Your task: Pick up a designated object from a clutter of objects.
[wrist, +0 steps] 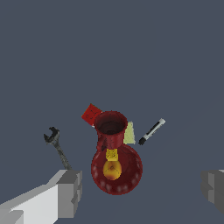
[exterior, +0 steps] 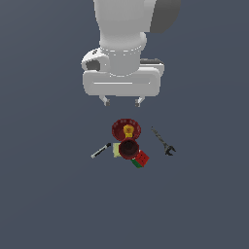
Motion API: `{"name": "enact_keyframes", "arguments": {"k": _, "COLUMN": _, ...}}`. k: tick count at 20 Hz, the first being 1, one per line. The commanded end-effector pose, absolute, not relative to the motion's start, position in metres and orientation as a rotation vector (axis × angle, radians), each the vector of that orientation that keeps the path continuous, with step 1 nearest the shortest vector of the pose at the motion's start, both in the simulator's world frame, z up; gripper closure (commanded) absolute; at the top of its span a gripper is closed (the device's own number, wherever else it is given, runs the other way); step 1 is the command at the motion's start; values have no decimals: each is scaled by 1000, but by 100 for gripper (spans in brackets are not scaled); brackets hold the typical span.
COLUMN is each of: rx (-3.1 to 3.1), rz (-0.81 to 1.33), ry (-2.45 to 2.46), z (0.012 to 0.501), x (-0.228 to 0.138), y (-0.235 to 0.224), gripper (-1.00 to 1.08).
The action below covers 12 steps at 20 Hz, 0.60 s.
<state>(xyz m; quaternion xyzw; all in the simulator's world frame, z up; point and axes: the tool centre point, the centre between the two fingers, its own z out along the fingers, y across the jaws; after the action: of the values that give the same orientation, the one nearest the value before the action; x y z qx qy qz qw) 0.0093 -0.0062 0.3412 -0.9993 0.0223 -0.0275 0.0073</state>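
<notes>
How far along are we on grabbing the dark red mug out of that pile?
Done: nothing yet; the dark red mug sits on the surface in the clutter, touching the red bowl, with the red-green cube beside it.
In hand: the gripper hangs above the pile, jaws open and empty.
Left: descend over the mug, close on it and lift it clear.

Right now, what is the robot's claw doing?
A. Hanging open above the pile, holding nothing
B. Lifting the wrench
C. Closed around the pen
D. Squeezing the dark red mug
A: the gripper hangs clear above the pile with its jaws spread and nothing between them, while the dark red mug, wrench and pen-like tool all lie on the surface below.
</notes>
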Motion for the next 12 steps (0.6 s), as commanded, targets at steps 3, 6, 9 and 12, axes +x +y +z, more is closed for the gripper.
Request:
{"name": "enact_keyframes", "arguments": {"k": 3, "rx": -3121, "rz": -72, "ry": 47, "z": 338, "x": 10, "y": -6, "gripper": -100}}
{"name": "enact_keyframes", "arguments": {"k": 6, "rx": -3114, "rz": -54, "ry": 14, "z": 334, "x": 11, "y": -6, "gripper": -100}}
{"name": "enact_keyframes", "arguments": {"k": 9, "rx": -3103, "rz": -28, "ry": -32, "z": 328, "x": 12, "y": -5, "gripper": -100}}
{"name": "enact_keyframes", "arguments": {"k": 12, "rx": -3086, "rz": 4, "ry": -91, "z": 320, "x": 13, "y": -5, "gripper": -100}}
